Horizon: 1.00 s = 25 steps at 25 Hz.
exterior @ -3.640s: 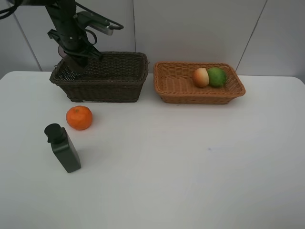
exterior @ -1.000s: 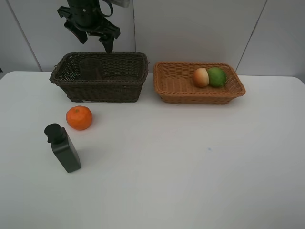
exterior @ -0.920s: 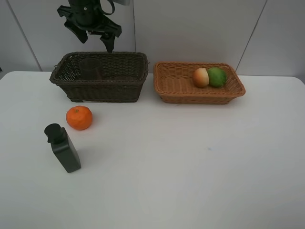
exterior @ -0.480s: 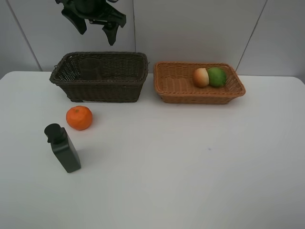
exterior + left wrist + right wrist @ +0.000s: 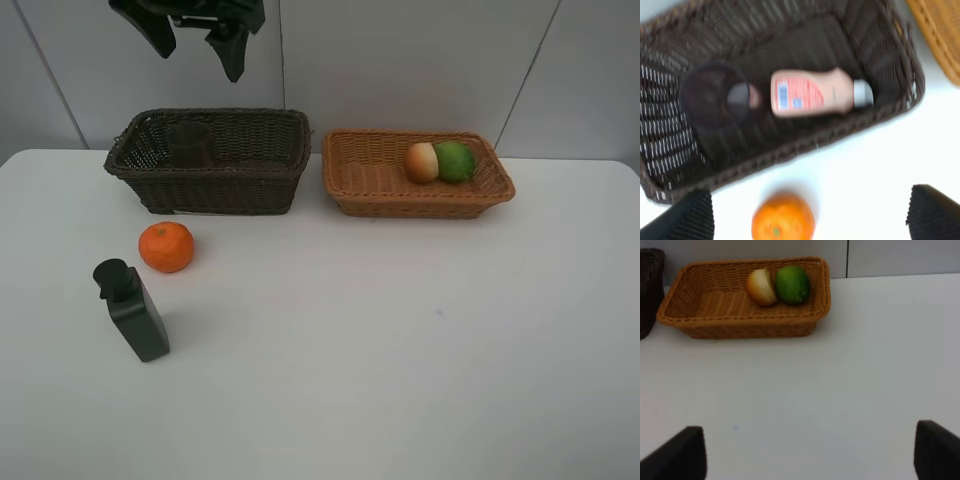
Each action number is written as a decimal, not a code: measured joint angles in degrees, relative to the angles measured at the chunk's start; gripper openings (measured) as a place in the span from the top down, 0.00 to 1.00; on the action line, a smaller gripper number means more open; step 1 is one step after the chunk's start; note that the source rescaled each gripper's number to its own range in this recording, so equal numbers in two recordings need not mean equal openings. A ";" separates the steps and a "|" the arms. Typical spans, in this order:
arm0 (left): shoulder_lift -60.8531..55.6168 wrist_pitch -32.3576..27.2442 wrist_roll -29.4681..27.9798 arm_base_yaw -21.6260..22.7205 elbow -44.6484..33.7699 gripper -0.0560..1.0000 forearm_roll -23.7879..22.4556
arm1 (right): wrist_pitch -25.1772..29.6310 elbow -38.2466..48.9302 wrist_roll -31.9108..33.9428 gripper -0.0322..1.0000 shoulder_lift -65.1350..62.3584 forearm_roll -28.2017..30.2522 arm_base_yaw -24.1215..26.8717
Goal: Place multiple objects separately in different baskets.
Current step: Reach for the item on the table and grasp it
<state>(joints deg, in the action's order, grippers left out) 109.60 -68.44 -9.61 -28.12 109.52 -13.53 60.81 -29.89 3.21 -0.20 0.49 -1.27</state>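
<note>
Two sorts of goods, two baskets: that is why things lie as they do. Fruit goes in the shallow light orange-tan wicker basket (image 5: 420, 205), where the red-yellow peach (image 5: 421, 162) and the green oval fruit (image 5: 455, 160) sit touching, well off to the right of my left pincer (image 5: 197, 55). Containers go in the deep dark brown wicker basket (image 5: 210, 190) directly beneath that pincer. The translucent mauve cup (image 5: 715, 97) stands upright in it, and the pink white-capped bottle (image 5: 817, 92) lies on its side just beside the cup; blur hides whether they touch. Nearer to me than the dark basket, the orange mandarin (image 5: 166, 246) and the black pump bottle (image 5: 132, 312) stand on the white table (image 5: 400, 350), not yet sorted, the bottle the farther of the two from the pincer.

My left pincer hangs high above the dark basket, jaws spread as wide as they go, gripping and touching nothing. My right pincer (image 5: 805, 452) hovers over bare table with the light basket ahead of it, jaws wide apart too, and empty. I judge the mandarin belongs with the fruit and the black bottle with the containers.
</note>
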 joint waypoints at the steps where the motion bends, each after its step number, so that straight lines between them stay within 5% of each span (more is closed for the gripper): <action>1: -1.58 0.00 -0.93 0.00 -2.13 0.00 0.00 | 0.00 0.00 0.00 0.09 0.00 0.00 0.00; 16: -21.52 0.10 -23.59 0.00 -30.98 0.00 2.12 | 0.00 0.00 0.00 0.09 0.00 0.00 0.00; 25: -23.41 0.05 -30.74 -3.11 -39.48 0.00 6.42 | 0.00 0.00 0.00 0.09 0.00 -0.05 0.00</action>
<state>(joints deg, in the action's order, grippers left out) 86.19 -68.39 -40.36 -31.24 70.04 -7.11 60.81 -29.89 3.21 -0.20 0.44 -1.27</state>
